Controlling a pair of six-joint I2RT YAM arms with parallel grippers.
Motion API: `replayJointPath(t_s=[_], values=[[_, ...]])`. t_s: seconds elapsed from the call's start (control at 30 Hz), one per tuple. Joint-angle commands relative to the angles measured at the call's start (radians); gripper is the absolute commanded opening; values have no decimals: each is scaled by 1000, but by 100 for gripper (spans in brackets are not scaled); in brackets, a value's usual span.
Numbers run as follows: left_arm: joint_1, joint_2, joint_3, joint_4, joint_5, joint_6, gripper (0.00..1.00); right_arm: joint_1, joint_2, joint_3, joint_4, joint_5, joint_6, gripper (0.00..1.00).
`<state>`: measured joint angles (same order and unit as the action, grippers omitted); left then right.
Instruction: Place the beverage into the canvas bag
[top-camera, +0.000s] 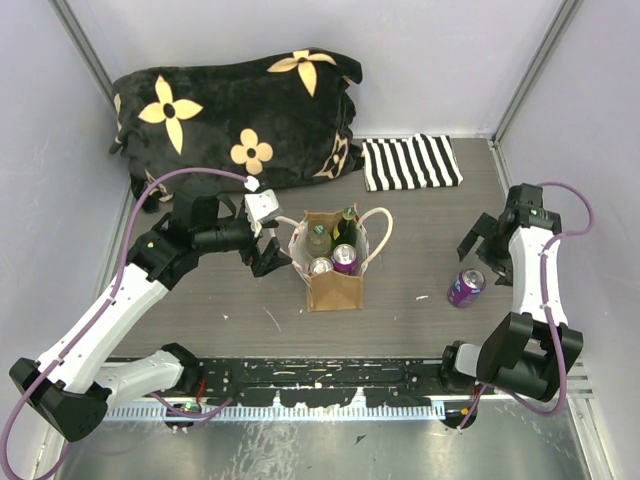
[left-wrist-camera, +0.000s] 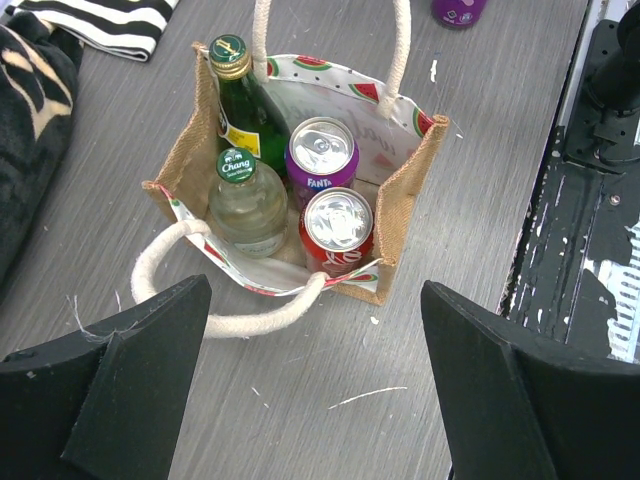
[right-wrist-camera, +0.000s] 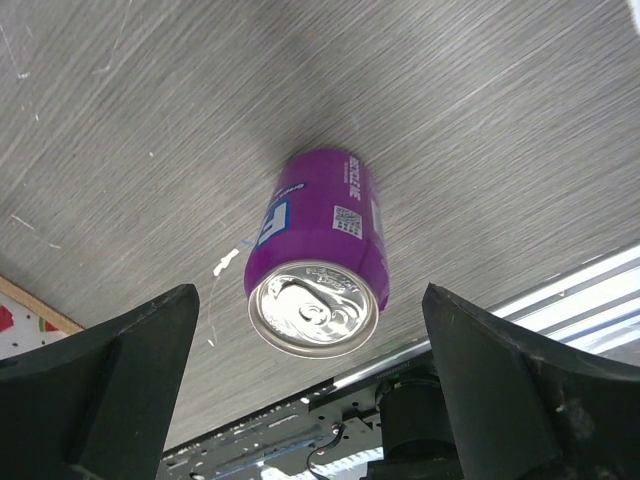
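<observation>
The canvas bag stands upright mid-table with its rope handles splayed out. Inside it are a green bottle, a clear bottle, a purple can and a red can. Another beverage, a purple can, stands alone on the table to the bag's right. My right gripper hovers open just above it, not touching. To the left of the bag, near one handle, my left gripper stands open and empty.
A black flowered cushion lies at the back left. A black-and-white striped cloth lies at the back, right of it. A black mounting rail runs along the near edge. Grey walls close in both sides.
</observation>
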<state>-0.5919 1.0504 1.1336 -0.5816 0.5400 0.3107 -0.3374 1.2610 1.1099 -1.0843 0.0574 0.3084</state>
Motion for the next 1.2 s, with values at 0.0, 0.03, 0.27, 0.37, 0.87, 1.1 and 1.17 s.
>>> replayJointPath(t_s=[0.0,0.03,0.27,0.37,0.87,1.1,1.17], values=[[-3,-16,1,21,6,14,94,-5,-30,-28,40,-67,-26,100],[-3,-16,0,22,6,14,94,-7,-33,-35,40,-66,-27,100],[-3,-12,-5,21,8,14,94,-6,-106,-106,71,-24,-22,100],[-3,-7,-5,23,12,15,94,-6,-104,-134,76,-52,-16,100],[-5,-7,-11,13,10,23,94,-6,-63,-165,111,-60,-18,79],[-5,-7,-15,13,6,31,94,-6,-55,-168,101,-48,-24,75],[-5,-10,-18,12,2,32,94,-6,-45,-170,97,-64,-30,79]])
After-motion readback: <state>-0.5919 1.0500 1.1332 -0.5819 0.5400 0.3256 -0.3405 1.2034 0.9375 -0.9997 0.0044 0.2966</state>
